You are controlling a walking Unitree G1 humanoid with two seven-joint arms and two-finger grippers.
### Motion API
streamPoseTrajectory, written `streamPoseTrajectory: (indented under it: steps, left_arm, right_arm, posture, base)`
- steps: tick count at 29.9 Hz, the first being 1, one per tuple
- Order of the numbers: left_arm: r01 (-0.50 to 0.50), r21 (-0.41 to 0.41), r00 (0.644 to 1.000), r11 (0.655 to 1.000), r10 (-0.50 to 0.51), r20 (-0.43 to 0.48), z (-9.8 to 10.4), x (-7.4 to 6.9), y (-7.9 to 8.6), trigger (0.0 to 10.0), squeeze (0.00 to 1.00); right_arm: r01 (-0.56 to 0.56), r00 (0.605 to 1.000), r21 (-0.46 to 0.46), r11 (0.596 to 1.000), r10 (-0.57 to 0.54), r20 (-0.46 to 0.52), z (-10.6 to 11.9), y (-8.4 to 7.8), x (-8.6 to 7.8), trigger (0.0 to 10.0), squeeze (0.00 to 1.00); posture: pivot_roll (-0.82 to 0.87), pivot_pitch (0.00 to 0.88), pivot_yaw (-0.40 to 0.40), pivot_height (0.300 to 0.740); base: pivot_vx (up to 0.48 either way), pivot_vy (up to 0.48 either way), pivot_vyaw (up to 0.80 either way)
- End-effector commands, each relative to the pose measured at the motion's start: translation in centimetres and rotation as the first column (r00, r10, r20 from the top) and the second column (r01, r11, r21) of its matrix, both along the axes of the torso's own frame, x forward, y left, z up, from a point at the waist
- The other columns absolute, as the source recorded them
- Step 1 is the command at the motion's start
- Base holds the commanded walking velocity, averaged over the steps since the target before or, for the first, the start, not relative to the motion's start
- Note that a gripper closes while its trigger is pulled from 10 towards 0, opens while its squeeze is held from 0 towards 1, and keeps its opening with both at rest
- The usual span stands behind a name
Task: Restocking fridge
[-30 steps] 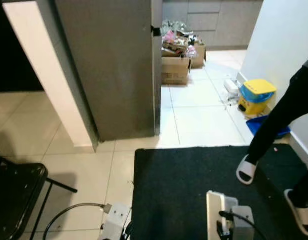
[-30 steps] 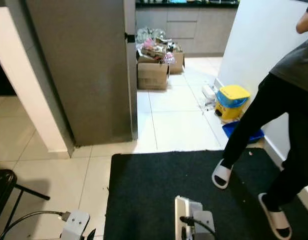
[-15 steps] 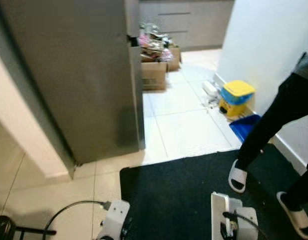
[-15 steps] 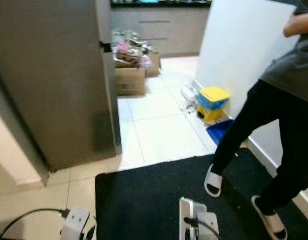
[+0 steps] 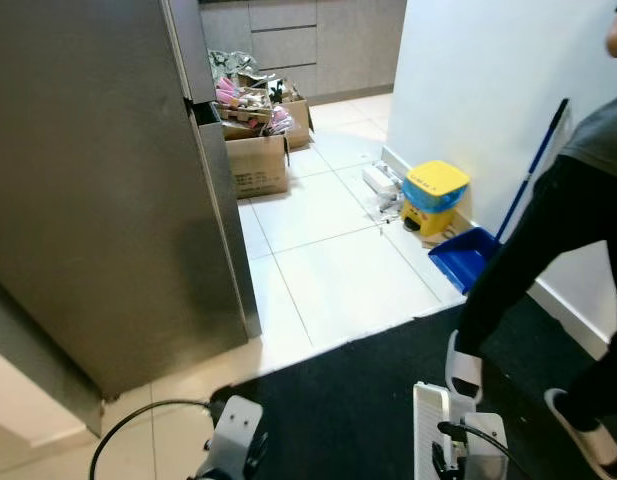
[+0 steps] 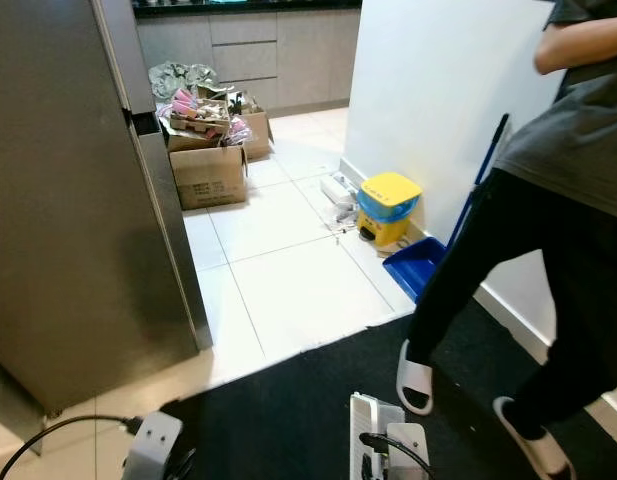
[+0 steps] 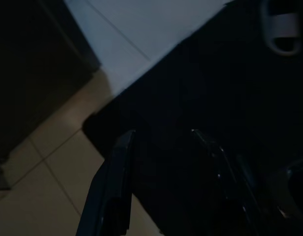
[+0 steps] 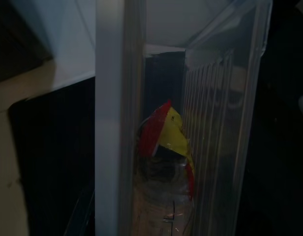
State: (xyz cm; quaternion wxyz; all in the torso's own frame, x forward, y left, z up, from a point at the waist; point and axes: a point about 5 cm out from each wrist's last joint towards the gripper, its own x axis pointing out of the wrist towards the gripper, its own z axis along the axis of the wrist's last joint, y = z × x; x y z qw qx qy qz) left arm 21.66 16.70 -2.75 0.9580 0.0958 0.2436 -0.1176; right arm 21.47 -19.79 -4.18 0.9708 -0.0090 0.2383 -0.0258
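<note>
The grey steel fridge [image 5: 108, 190] stands shut at the left, its side and door edge facing me. Low in front of me, my right gripper [image 5: 458, 455] is shut on an upright clear plastic container [image 5: 429, 430]. The right wrist view looks along that container's [image 8: 141, 123] ribbed walls to a red and yellow packet [image 8: 163, 135] inside it. My left gripper [image 7: 162, 133] hangs over the edge of the black mat, its fingers [image 7: 117, 182] apart and holding nothing. The left wrist [image 5: 236, 440] shows at the bottom of the head view.
A person in black trousers [image 6: 508, 290] and white slippers [image 6: 413, 375] steps on the black mat [image 5: 358, 400] at the right. A yellow bin [image 5: 434, 195], blue dustpan [image 5: 468, 257] and broom lean by the white wall. Full cardboard boxes [image 5: 256, 160] sit behind the fridge.
The camera has swung and moved forward, so the fridge now takes up the left side. The person has stepped further onto the mat. Both grippers have moved and turned too.
</note>
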Motion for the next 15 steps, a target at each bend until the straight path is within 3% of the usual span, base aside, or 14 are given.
streamPoseTrajectory:
  steps: [1,15]
  left_arm:
    - [0.011,0.008,1.0,1.0,-0.011,-0.022,-0.38,-0.52,0.03,10.0,0.0]
    - [0.009,0.007,1.0,1.0,-0.009,-0.022,-0.43,-0.45,-0.04,10.0,0.0]
  right_arm:
    - [0.011,1.0,-0.006,1.0,-0.011,0.006,0.06,-0.2,-0.04,10.0,0.0]
    - [0.004,1.0,-0.01,1.0,-0.004,0.009,0.15,-0.31,0.14,10.0,0.0]
  posture:
    - [-0.07,0.103,0.024,0.736]
    - [-0.08,0.098,0.022,0.736]
  base:
    - [0.442,0.0,0.0]
    - [0.414,0.0,0.0]
